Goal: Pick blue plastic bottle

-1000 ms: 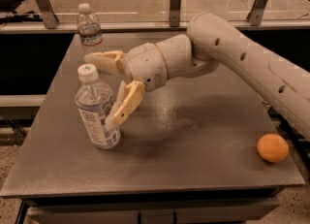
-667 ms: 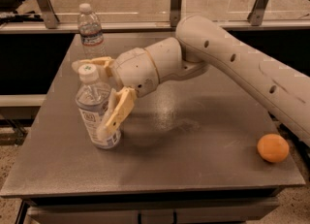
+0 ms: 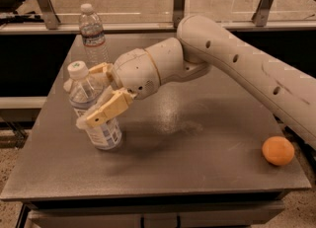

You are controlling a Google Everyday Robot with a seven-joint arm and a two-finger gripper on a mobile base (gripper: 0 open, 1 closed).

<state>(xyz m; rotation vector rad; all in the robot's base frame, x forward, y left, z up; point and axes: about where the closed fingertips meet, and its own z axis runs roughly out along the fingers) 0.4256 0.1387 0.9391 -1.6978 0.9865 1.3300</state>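
Nearest to where I stand, a small round orange fruit [image 3: 278, 150] sits alone close to the front right corner of a dull grey metal worktop [image 3: 197, 168]. Across on the left side, a little further back, is the blue plastic bottle [image 3: 106, 133]: stout, clear, with a large blue-and-white label and a white cap bearing a small green mark. Its base rests on the worktop and its top leans away to the left. The cream-coloured end effector [image 3: 76, 102] is closing around this bottle, one finger [image 3: 106, 107] lying slantwise across the front of it above the label and the other behind it, near the shoulder. From there the thick off-white robot arm [image 3: 237, 59] runs back and to the right, passing out of view at the right edge. Further off, near the back left corner of the worktop, a slimmer clear plastic bottle [image 3: 93, 34] with a thin label band and plain white cap stands upright, well apart from the first. Behind it a row of metal posts [image 3: 179, 0] holds clear panels.
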